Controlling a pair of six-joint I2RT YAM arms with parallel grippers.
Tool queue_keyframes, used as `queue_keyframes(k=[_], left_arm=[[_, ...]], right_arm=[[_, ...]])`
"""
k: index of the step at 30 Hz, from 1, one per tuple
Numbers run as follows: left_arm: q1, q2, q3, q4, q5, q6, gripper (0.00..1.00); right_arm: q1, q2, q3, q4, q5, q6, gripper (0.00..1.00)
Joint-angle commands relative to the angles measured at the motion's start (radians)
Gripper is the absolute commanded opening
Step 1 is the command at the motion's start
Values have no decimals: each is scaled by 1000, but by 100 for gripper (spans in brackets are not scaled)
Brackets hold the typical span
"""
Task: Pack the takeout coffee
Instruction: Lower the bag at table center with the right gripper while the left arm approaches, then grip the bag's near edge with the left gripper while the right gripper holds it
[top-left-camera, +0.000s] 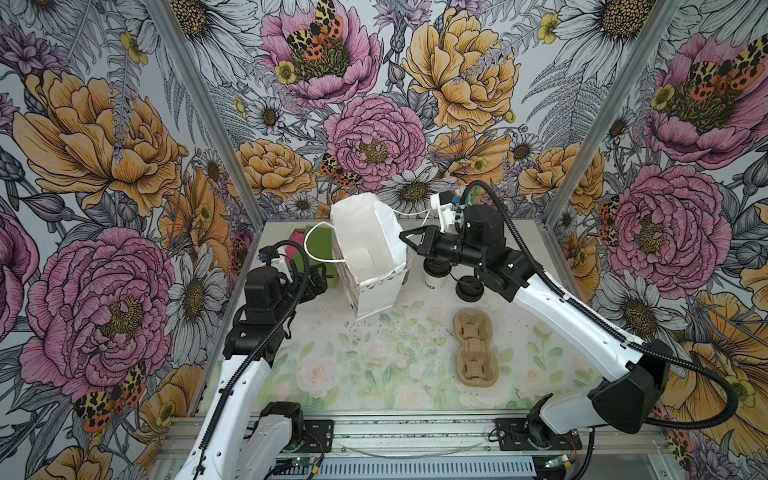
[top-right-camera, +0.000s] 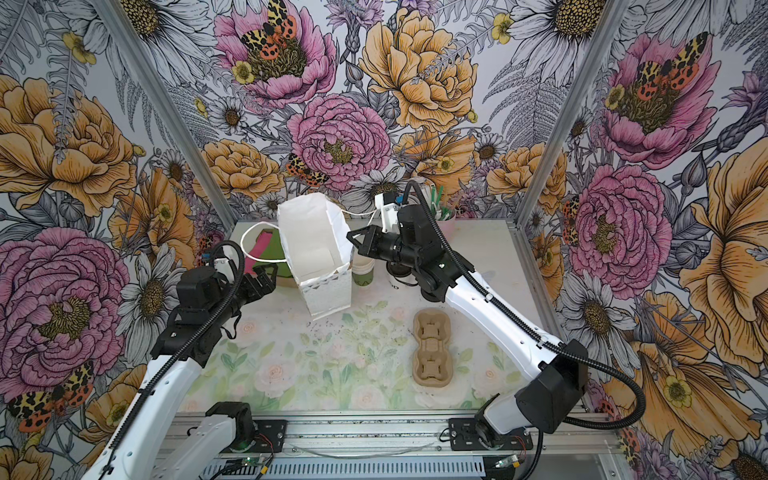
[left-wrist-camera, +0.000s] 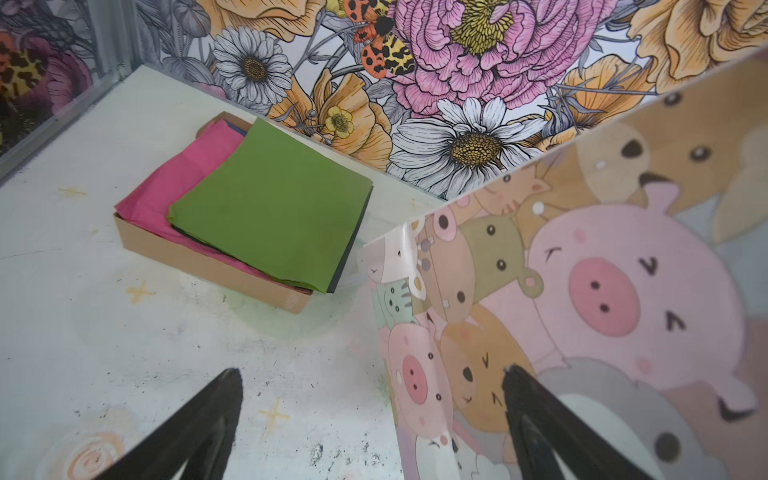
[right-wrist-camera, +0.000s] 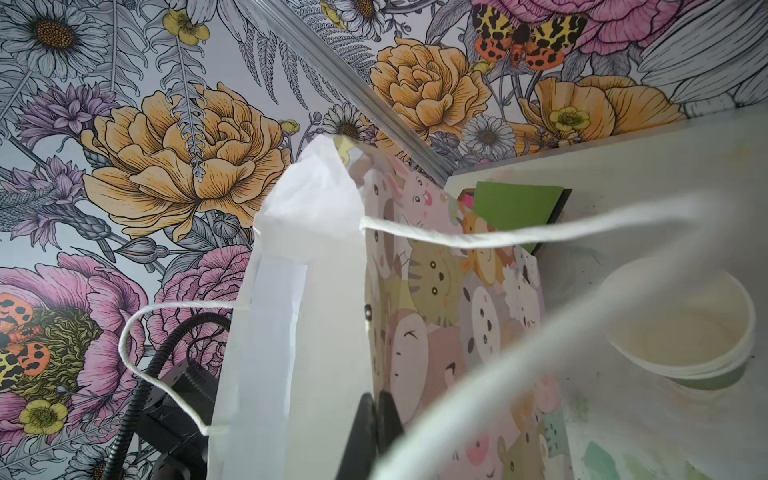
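Observation:
The takeout coffee (top-left-camera: 432, 277) (top-right-camera: 396, 279), a white cup with dark lettering and a black lid, stands on the table under my right arm, mostly hidden by it. A tall paper bag (top-left-camera: 370, 249) (top-right-camera: 311, 245) with a cartoon animal print (left-wrist-camera: 582, 291) (right-wrist-camera: 457, 311) stands open to the left of the cup. My right gripper (top-left-camera: 402, 236) (top-right-camera: 349, 235) (right-wrist-camera: 376, 397) is shut on the bag's right rim, one finger inside and one outside. My left gripper (top-right-camera: 266, 275) (left-wrist-camera: 371, 370) is open at the bag's left side, the bag's corner between its fingers.
A cardboard tray of pink and green napkins (left-wrist-camera: 266, 208) (top-right-camera: 266, 249) sits behind the bag at the left. Stacked white-and-green cups (top-right-camera: 363, 274) (right-wrist-camera: 681, 324) stand between bag and coffee. A loose black lid (top-left-camera: 469, 286) lies nearby. A pulp cup carrier (top-left-camera: 476, 347) (top-right-camera: 432, 347) lies in front.

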Motion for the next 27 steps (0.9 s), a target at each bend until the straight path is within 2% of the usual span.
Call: queue_keyframes(k=[1,9,14,18,21,24,27], left_arm=[[33,-19,-13,-44,-75,-19,99],[75,-37,-2,-85,-218,19,99],[132,-33,38,-91,-207,31,99],[183,-27,100,-100,-140,51,99],[219,-19,160,-110,-39,54,99],[233,-5,219,-116,101,49,99],[234,22,272,-121,292,69,98]], right_arm=[[14,8,-26,86,-8,48,0],[20,2,-105,107,-8,73,0],[20,8,-149,112,-31,93,0],[21,8,-181,117,-42,98,0],[22,14,-199,117,-47,96,0],[22,31,-209,117,-70,88,0],[22,51,-213,117,-95,79,0]])
